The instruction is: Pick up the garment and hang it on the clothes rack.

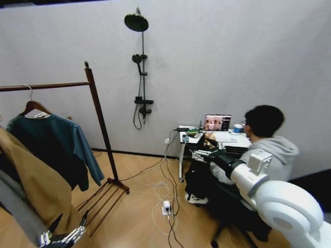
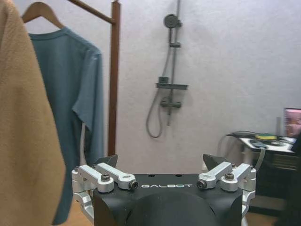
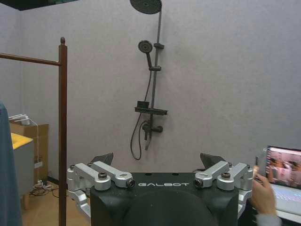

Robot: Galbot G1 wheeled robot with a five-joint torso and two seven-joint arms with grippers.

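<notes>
The dark teal garment hangs on a wooden hanger from the bar of the reddish-brown clothes rack, at the left. The left wrist view shows the garment beside the rack post. My left gripper is low at the bottom left, in front of the coats; its jaws stand open and empty. My right gripper reaches forward on the right, away from the rack, and is also open and empty. The rack post stands to its side.
A long tan coat and a grey jacket hang in front of the garment. A black shower stand is on the back wall. A person sits at a desk with a laptop. Cables and a power strip lie on the floor.
</notes>
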